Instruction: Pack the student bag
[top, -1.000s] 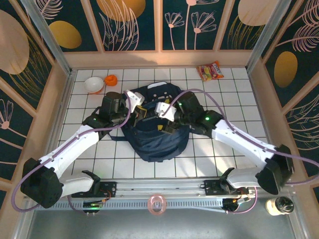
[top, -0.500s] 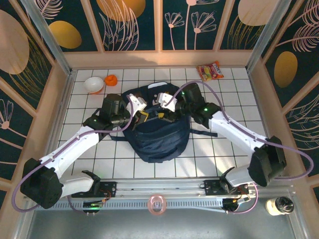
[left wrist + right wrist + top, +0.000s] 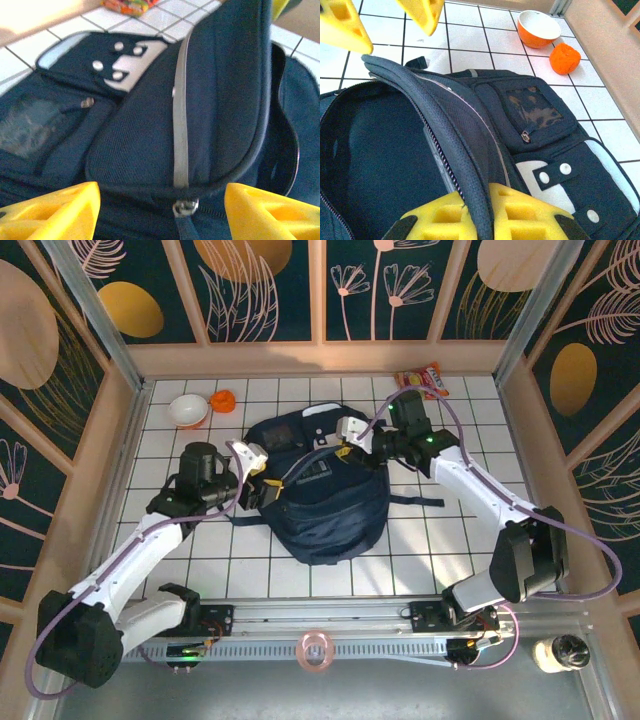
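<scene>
Right pincer (image 3: 480,220) is clamped on opening rim of student bag (image 3: 325,510), which lies under both; left pincer (image 3: 162,194) stands apart, zip pull (image 3: 184,207) betw. its fingers (image 3: 55,210). Risk: thin rim slips out, flap falls shut.

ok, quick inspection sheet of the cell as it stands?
Surface: white tiled table, no spills seen.
Job's things: student bag mid-table, main compartment unzipped, nothing visible inside.
Clutter: bowl and orange far left, snack packet far right, all apart from the bag.
Grippers: left claw open, facing the bag's zipper; right claw shut on the bag's opening rim, holding it raised.
Cables: purple cable loops out by the left base; no snag seen.
Surroundings: wood-framed floral panels; pink tape roll on the front rail.
</scene>
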You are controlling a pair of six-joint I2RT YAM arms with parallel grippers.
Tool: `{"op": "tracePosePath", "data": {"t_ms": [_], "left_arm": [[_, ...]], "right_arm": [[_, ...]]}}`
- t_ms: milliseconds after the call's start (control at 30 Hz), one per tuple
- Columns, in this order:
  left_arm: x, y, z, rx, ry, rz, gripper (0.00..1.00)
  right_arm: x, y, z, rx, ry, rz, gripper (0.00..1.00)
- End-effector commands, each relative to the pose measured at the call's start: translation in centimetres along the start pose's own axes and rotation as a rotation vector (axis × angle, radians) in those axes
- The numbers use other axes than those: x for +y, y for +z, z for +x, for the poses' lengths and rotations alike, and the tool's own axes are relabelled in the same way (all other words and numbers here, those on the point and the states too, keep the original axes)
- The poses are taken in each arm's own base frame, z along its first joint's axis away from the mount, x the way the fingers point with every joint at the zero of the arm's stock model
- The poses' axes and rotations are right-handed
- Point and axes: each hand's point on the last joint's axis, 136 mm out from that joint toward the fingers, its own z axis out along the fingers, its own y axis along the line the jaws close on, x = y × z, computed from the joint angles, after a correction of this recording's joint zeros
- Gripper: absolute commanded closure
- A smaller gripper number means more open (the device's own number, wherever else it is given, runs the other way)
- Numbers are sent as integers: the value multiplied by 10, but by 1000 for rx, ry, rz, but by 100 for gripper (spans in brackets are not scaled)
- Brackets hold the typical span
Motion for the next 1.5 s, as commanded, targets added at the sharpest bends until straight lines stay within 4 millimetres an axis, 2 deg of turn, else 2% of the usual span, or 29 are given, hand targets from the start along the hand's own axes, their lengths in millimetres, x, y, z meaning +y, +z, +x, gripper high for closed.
{"op": "tracePosePath", "data": {"t_ms": [0,167,267,300,467,567,633,767,867,933,1033,1200,1333,1467], "left_arm": [[-7,6,21,34,-14,73,34],[-22,17,38,85,-12,199,31],[-22,20,46,96,25,214,34],[-23,22,47,96,27,222,38],[-33,24,47,84,23,308,70],[-36,23,47,81,17,317,89],[-35,22,47,79,18,305,100],[-32,19,44,59,13,268,100],[-29,18,42,49,13,245,100],[-27,18,43,54,14,226,100],[-22,19,45,66,11,202,100],[-13,22,50,90,8,147,100],[-13,21,48,82,9,144,100],[-12,21,46,80,12,141,100]], "right_arm": [[-2,-14,-32,-100,-63,-11,100],[-2,-13,-29,-99,-52,-15,100],[-2,-13,-31,-104,-51,-15,100],[-3,-13,-31,-104,-45,-12,100],[-8,-11,-26,-84,11,16,100],[-8,-11,-21,-72,60,25,88],[-7,-12,-17,-62,123,38,75],[-3,-22,-20,-66,330,64,66],[2,-38,-27,-90,577,108,57],[5,-48,-26,-105,804,154,55],[21,-55,-27,-131,1080,182,55],[57,-49,-44,-203,1326,171,55],[74,-37,-24,-203,1656,146,55],[93,-16,-10,-172,1787,99,55]]}}
